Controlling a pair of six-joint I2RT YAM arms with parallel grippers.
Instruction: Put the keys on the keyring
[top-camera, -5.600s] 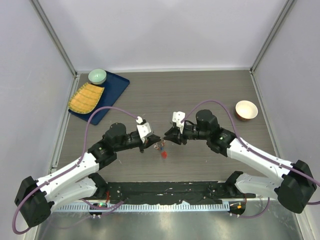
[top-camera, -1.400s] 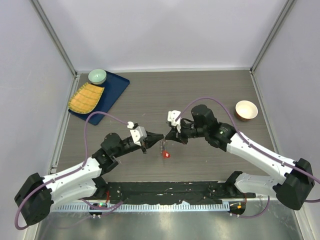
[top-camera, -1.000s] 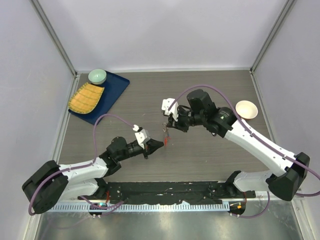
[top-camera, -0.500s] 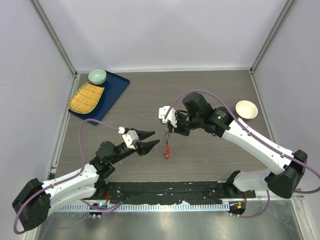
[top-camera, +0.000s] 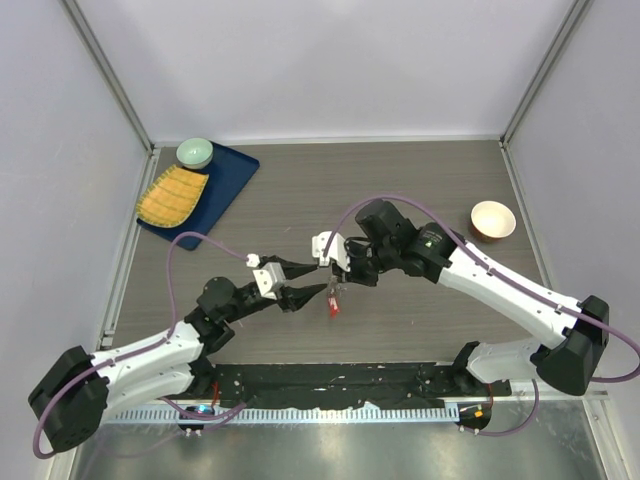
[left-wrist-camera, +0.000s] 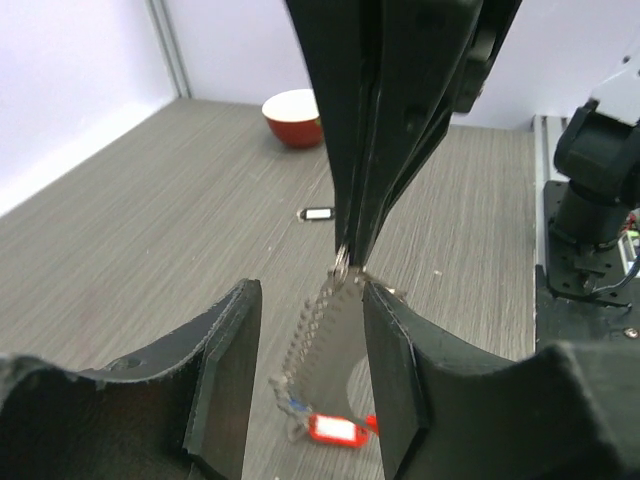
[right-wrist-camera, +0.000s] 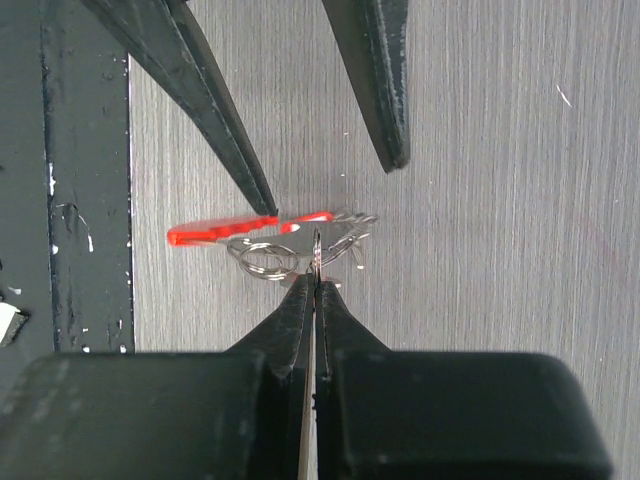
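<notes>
Hanging by its top ring, the keyring (left-wrist-camera: 303, 350) dangles over the table (left-wrist-camera: 150, 220). Its pale chain runs down to a red tag (left-wrist-camera: 334, 432) and a small blue bit at the bottom. What looks like the silver key (left-wrist-camera: 338, 335) hangs flat alongside the chain; whether it is threaded on cannot be told. The right gripper (left-wrist-camera: 350, 255) reaches down from above, its jaws pressed together on that top ring and carrying the whole bunch. The left gripper (left-wrist-camera: 310, 300) stands roughly half open with its fingers (left-wrist-camera: 225, 380) on either side of the chain, gripping nothing. One pad sits just beside the silver key. Farther off on the table lie a small black fob (left-wrist-camera: 317, 213) and a red bowl (left-wrist-camera: 293, 104).
</notes>
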